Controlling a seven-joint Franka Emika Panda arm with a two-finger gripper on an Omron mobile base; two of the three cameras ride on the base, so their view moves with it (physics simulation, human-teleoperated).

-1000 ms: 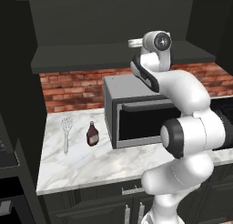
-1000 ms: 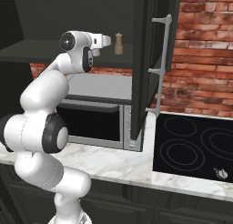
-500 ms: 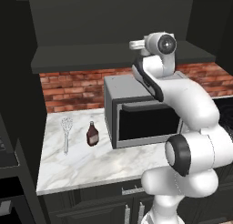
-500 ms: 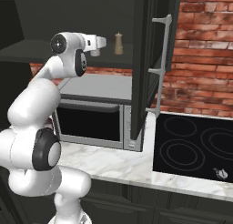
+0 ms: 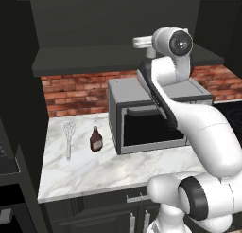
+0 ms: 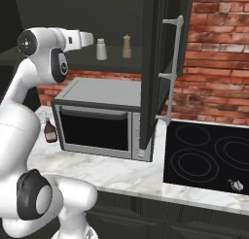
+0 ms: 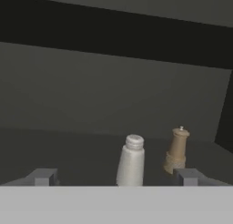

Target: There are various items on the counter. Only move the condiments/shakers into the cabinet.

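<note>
The pale grey shaker (image 6: 101,49) and the tan wooden pepper mill (image 6: 126,46) stand upright side by side on the shelf of the dark cabinet (image 6: 114,64). My gripper (image 6: 92,39) hovers just short of the shaker, open and holding nothing. In the hand view the shaker (image 7: 131,161) stands ahead between the spread fingertips (image 7: 43,176), apart from them, with the pepper mill (image 7: 176,150) to its right. The dark red-brown bottle (image 5: 96,139) stands on the marble counter (image 5: 94,173), left of the microwave. From the left base view my gripper (image 5: 135,41) sits at the cabinet ledge (image 5: 85,61).
A wire whisk (image 5: 68,137) lies on the counter left of the bottle. The microwave (image 5: 146,120) stands under the shelf. The open cabinet door (image 6: 156,68) with its long handle hangs right of the shelf, and the black stovetop (image 6: 209,158) lies beyond it.
The jaws have spread wide and let go of the shaker, which now stands on the shelf. The hand has drawn back from the shelf, away from the shaker.
</note>
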